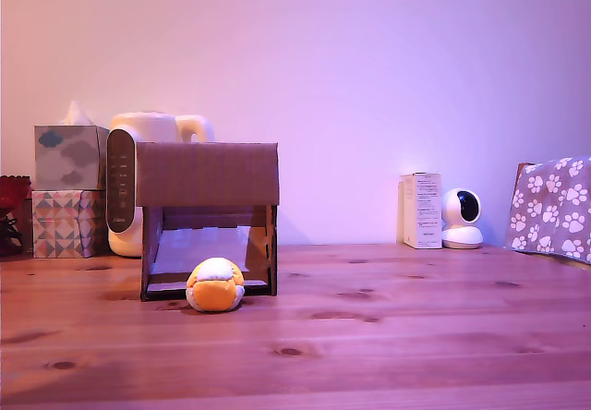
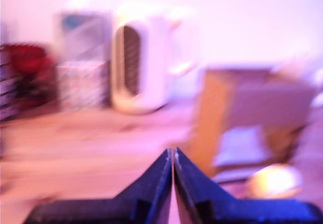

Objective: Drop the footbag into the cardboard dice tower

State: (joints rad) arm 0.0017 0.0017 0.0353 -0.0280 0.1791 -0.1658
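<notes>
The small soft footbag (image 1: 215,285), stitched from orange-yellow and white panels, rests on the knotty wooden table (image 1: 397,336) directly in front of the brown corrugated cardboard dice tower (image 1: 208,175), touching or nearly touching the lower front edge of the tower's opening. The tower stands upright, its wide plain upper band above an open front with dark side posts and a pale sloped floor inside. Behind the tower stands a cream-white appliance with a dark oval control panel (image 1: 123,193), and beyond that, further toward the exterior view's left, two patterned tissue boxes are stacked (image 1: 66,193). Well apart from the tower, toward the exterior view's right, stand a white carton (image 1: 422,210), a small white round camera (image 1: 461,218) and a grey paw-print cloth (image 1: 554,207). The arm does not appear in the exterior view; in the blurred wrist view the dark blue gripper (image 2: 173,156) shows its fingers pressed together at the tips, gripping nothing, with the tower and footbag ahead of it. Judging by this, the ball has not yet been picked up: reaching, grasping, lifting over the tower's top and releasing all remain.
</notes>
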